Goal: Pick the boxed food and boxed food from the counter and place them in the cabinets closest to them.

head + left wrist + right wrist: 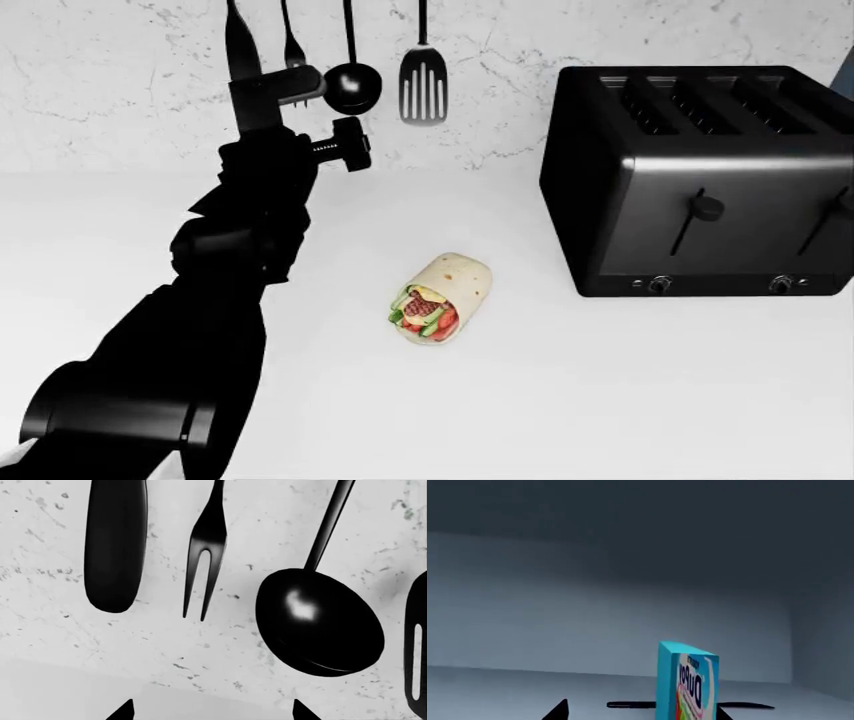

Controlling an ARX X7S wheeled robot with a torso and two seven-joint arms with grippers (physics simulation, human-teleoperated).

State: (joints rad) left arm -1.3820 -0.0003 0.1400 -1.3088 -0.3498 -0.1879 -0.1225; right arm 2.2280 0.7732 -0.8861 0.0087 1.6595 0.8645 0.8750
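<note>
The counter [641, 400] spreads white under the head view, carrying a black four-slot toaster [707, 180] at the right and a cut tortilla wrap [438, 298] near the middle. The left arm [200, 330] reaches up toward the marbled wall, where its gripper [212, 711] shows only two dark fingertips set wide apart with nothing between them, facing hanging black utensils: a ladle [319, 622], a two-pronged fork [205, 555] and a slotted spatula [422, 92]. In the right wrist view, a cyan boxed food [687, 682] stands upright on a grey shelf floor inside a dim cabinet, its long axis vertical, its printed face turned to one side. It sits between the right gripper's [640, 711] two spread fingertips, nearer one, not clasped.
</note>
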